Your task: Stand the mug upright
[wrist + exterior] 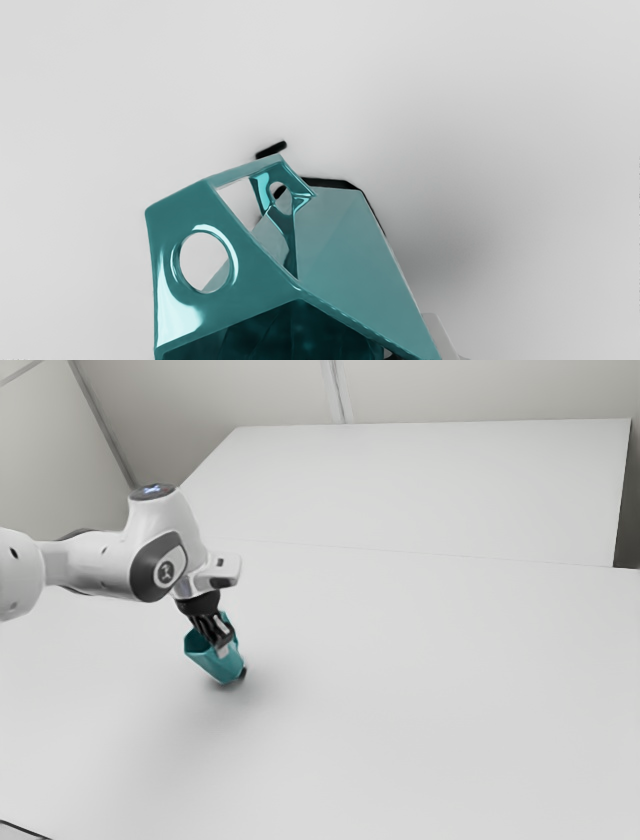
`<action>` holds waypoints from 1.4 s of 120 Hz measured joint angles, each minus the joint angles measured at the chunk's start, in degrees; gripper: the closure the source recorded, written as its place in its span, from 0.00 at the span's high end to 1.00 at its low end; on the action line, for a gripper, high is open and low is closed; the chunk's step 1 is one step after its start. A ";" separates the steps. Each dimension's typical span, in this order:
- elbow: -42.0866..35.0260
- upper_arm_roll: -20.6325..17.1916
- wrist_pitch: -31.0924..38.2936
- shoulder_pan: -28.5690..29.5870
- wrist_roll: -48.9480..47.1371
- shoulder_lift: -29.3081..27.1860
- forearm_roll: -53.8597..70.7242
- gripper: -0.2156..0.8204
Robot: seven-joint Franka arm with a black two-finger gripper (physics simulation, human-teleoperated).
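Observation:
The teal, faceted mug (222,664) is tilted in the exterior view, its mouth toward the upper left and its base low at the right, close to the table. My gripper (219,644) reaches down to its rim side and is shut on the mug's wall. In the wrist view the mug (345,240) shows its angular handle with a round hole and part of its dark inside. There my gripper (412,351) has one pale fingertip outside the wall; the other is mostly hidden by the mug.
The mug is over a wide white table (430,690). A pale raised panel (420,485) stands behind it, toward the exterior view's top. A dark edge shows in the exterior view's lower left corner.

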 joint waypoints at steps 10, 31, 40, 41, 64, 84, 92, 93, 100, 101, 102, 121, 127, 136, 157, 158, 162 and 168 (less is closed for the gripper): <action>0.11 -0.44 -0.18 0.13 -0.90 0.49 0.01 0.03; 0.49 -0.76 -0.37 -0.38 -2.49 2.23 0.09 0.03; 0.59 -0.80 -0.43 -0.87 -3.01 2.51 0.03 0.08; 0.59 -0.81 -0.44 -0.92 -3.05 2.52 0.00 0.10; 0.80 -0.87 -0.59 -1.43 -3.84 2.32 -0.47 0.48; 2.15 -0.87 -1.28 -1.02 -4.21 1.09 -0.38 0.65; 3.10 -0.87 -2.39 -0.81 -4.30 0.49 -0.35 0.69; 3.17 -0.87 -2.53 -0.79 -4.31 0.38 -0.36 0.69; 4.43 -0.88 -3.86 -0.59 -4.38 -0.19 -0.53 0.72; 4.76 -0.88 -4.11 -0.56 -4.39 -0.23 -0.57 0.72; 5.05 -0.88 -4.35 -0.54 -4.40 -0.27 -0.61 0.72; 12.80 -0.82 -9.82 -0.08 -4.57 0.22 -2.25 0.76; 15.79 -0.75 -11.61 0.01 -4.62 0.93 -2.93 0.77; 20.78 -0.45 -14.17 -0.04 -4.73 2.56 -3.54 0.77; 30.40 -0.18 -17.78 0.84 -4.97 6.37 -3.71 0.78; 30.83 -0.18 -17.95 0.89 -4.97 6.49 -3.68 0.78; 32.53 -0.19 -18.73 1.04 -4.99 6.88 -3.58 0.79; 34.56 -0.23 -19.98 1.07 -5.01 7.16 -3.46 0.79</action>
